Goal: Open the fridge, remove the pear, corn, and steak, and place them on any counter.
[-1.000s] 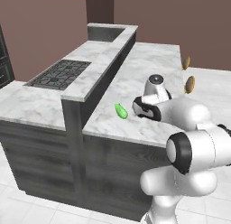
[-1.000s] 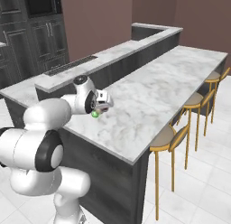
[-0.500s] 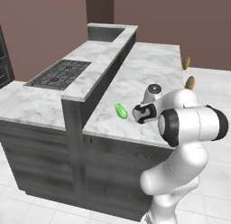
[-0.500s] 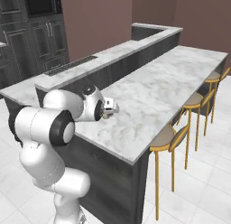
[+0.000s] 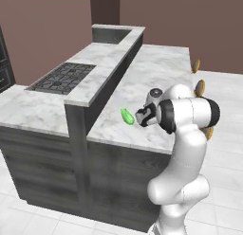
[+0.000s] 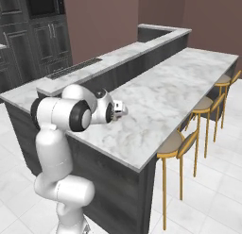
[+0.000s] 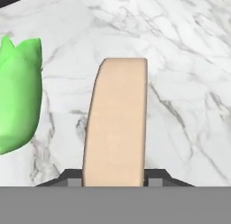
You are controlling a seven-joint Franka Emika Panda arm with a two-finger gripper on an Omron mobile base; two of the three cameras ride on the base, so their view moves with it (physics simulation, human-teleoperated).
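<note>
You're at the set-down step — the two-finger gripper is clamped on the flat tan-rimmed steak, edge-on above the marble-patterned counter, beside the bright green corn. Lower, then release it.

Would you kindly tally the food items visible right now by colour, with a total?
Green: 1, the corn lying on the counter.
Pale tan: 1, the steak seen edge-on, held in the tool.
Total: 2

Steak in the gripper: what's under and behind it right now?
Bare marble counter lies beyond the steak, held edge-on in the gripper; the corn lies beside it. The patch directly behind the steak is covered.
</note>
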